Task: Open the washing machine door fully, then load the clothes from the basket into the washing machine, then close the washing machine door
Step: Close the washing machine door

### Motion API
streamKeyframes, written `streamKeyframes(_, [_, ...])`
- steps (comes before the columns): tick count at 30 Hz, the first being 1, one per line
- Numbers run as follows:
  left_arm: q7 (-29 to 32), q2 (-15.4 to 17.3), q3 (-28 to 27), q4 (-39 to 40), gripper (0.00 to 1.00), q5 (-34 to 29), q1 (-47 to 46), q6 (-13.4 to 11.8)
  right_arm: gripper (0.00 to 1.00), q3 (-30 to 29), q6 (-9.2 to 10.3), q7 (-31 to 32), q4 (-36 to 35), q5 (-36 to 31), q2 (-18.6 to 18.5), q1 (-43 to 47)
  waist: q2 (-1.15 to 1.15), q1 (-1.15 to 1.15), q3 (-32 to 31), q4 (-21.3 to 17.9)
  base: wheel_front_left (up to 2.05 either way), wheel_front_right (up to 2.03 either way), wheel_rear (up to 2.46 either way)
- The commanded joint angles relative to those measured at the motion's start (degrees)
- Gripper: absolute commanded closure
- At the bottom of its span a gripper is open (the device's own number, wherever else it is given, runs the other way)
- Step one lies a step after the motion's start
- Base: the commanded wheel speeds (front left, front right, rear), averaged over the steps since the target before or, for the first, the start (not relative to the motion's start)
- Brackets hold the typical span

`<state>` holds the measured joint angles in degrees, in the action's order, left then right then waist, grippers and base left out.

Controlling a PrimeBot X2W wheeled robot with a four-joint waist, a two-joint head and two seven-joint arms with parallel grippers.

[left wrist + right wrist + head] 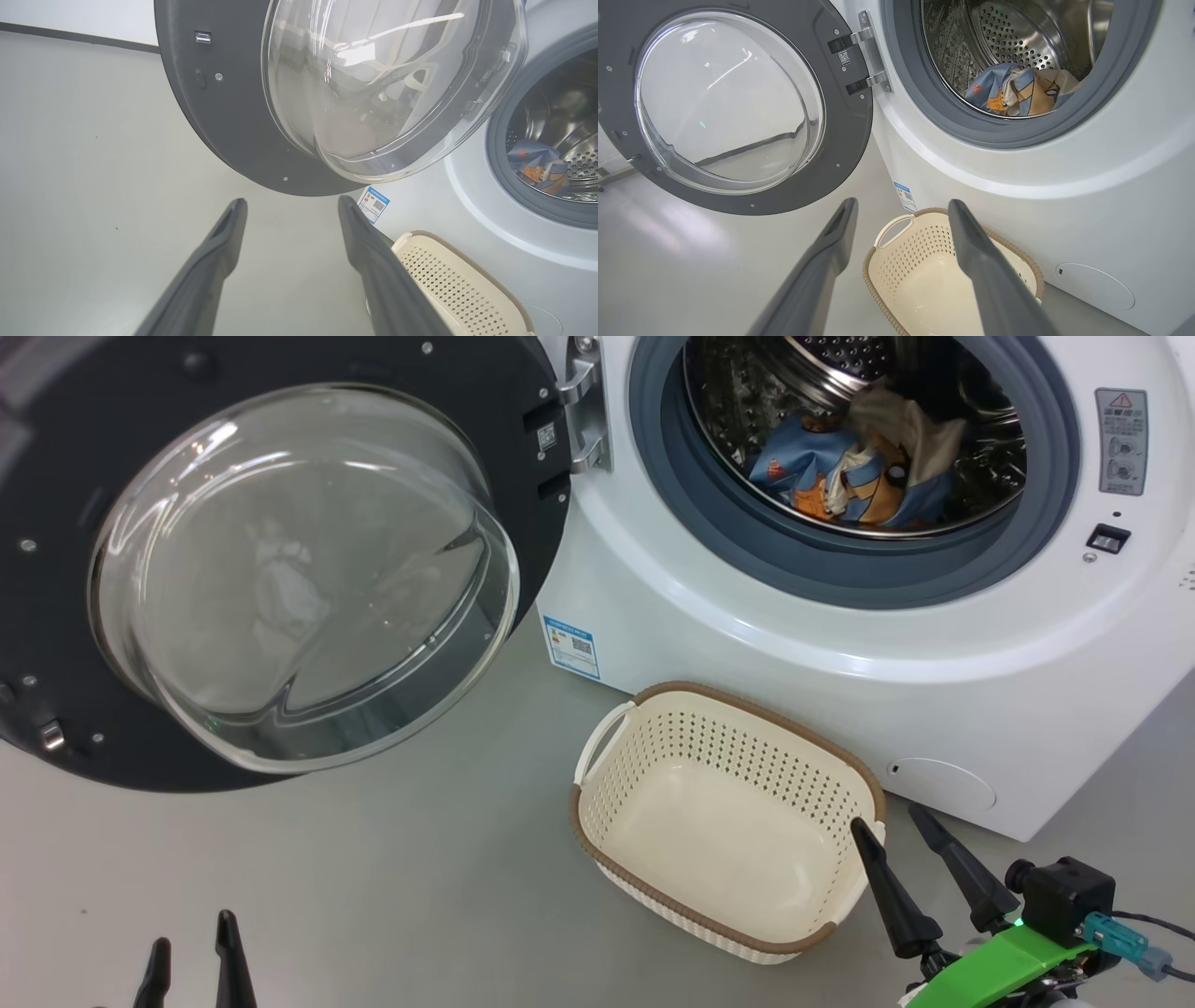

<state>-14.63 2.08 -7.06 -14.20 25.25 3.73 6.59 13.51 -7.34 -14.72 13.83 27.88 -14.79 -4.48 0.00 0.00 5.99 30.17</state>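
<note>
The washing machine door [280,569] stands swung wide to the left of the washing machine [840,691], hanging on its metal hinge [583,411], with the domed glass bowl bulging towards the camera. The round opening is uncovered, ringed by the grey gasket [709,523]. The clothes [859,476] lie bunched at the bottom of the steel drum [747,392], a light-blue heap with orange and cream patches, wholly behind the gasket's lip.

The basket [747,705] sits on the grey floor [373,877] just in front of the machine, below the opening and a little right of the blue label [571,647]; its cream bottom is bare.

The left hand [192,929] hovers low at the lower left of the head view, over the floor and below the door, its two dark fingers spread apart and holding nothing. The right hand [885,816] hangs at the basket's right end, its fingertips near the brown rim; whether they touch it I cannot tell. Its fingers also stand wide apart, with nothing between them
</note>
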Motion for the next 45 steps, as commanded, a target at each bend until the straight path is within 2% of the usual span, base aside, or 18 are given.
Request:
streamKeyframes(1, [-0.4, 0.8, -1.9, 2.0, 0.00, 0.5, -0.5, -0.5, 0.00, 1.4, -0.14, -0.3, -1.0, 0.6, -0.9, -1.7, 0.00, 0.00, 0.3, 0.2, 0.00, 0.00, 0.00])
streamKeyframes(9, [-0.4, 0.8, -2.3, 4.0, 0.02, 1.8, -0.7, -0.8, 0.00, 1.7, -0.14, -0.3, -1.0, 0.9, -1.1, -1.7, 0.00, 0.00, 0.3, 0.1, 0.00, 0.00, 0.00])
streamKeyframes(10, [-0.4, 0.8, -2.7, 4.6, 0.52, 2.1, -1.0, -0.7, 0.00, 1.6, -0.14, -0.3, -1.0, 0.9, -1.1, -1.6, 0.00, 0.00, 0.3, 0.1, 0.00, 0.00, 0.00])
streamKeyframes(11, [-0.4, 0.8, -3.2, 5.2, 0.67, 2.6, -1.3, -0.6, 0.00, 1.5, -0.14, -0.3, -1.0, 1.0, -1.0, -1.5, 0.00, 0.00, 0.3, 0.0, 0.00, 0.00, 0.00])
streamKeyframes(12, [-0.4, 0.8, -3.9, 6.0, 0.87, 2.9, -1.7, -0.4, 0.00, 1.2, -0.14, -0.3, -1.0, 1.0, -0.9, -1.3, 0.00, 0.00, 0.2, 0.0, 0.00, 0.00, 0.00])
streamKeyframes(13, [-0.4, 0.8, -4.9, 7.2, 1.00, 2.9, -2.2, -0.2, 0.00, 1.0, -0.14, -0.3, -1.0, 1.0, -0.7, -1.1, 0.00, 0.00, 0.2, -0.1, 0.00, 0.00, 0.00])
streamKeyframes(17, [-0.4, 0.9, -8.9, 11.4, 1.00, 1.2, -4.4, 0.5, 0.00, 0.2, -0.14, -0.3, -1.2, 0.8, -0.3, -0.3, 0.00, 0.00, 0.0, -0.2, 0.00, 0.00, 0.00])
streamKeyframes(20, [-0.4, 3.5, -13.0, 15.8, 1.00, 0.4, -7.7, 0.8, 0.00, -0.3, -0.14, -0.3, -1.6, 0.6, 0.2, 0.4, 0.00, 0.00, 0.1, -0.9, 0.00, 0.00, 0.00])
streamKeyframes(23, [-0.4, 8.4, -16.2, 18.9, 1.00, 2.8, -11.9, 0.9, 0.00, -0.4, -0.14, -0.3, -1.9, 0.4, 0.6, 0.4, 0.00, 0.00, 0.6, -2.2, 0.00, 0.00, 0.00])
streamKeyframes(27, [-0.4, 17.4, -19.4, 18.1, 1.00, 7.0, -17.9, 0.9, 0.00, -0.4, -0.14, -0.3, -2.2, 0.2, 1.0, 0.2, 0.00, 0.00, 1.7, -3.8, 0.00, 0.00, 0.00])
streamKeyframes(34, [-0.4, 27.4, -24.3, 5.8, 1.00, 18.9, -27.4, 0.9, 0.00, 0.0, -0.14, -0.3, -2.4, 0.0, 1.2, -0.9, 0.00, 0.00, 3.9, -6.7, 0.00, 0.00, 0.00])
streamKeyframes(39, [0.4, 35.8, -20.8, -8.1, 1.00, 28.7, -31.7, 0.9, 0.00, 0.0, -0.14, -0.3, -2.5, 0.0, 1.2, -1.5, 0.00, 0.00, 5.2, -8.2, 0.00, 0.00, 0.00])
streamKeyframes(42, [5.4, 39.8, -17.9, -14.9, 1.00, 35.9, -34.7, 0.9, 0.00, 0.0, -0.14, -0.3, -2.6, -0.2, 1.2, -1.5, 0.00, 0.00, 5.9, -8.6, 0.00, 0.00, 0.00])
streamKeyframes(45, [13.2, 43.0, -15.5, -19.8, 1.00, 42.5, -37.4, 0.9, 0.00, 0.1, -0.14, -0.3, -2.8, -0.4, 1.2, -1.6, 0.00, 0.00, 6.8, -8.7, 0.00, 0.00, 0.00])
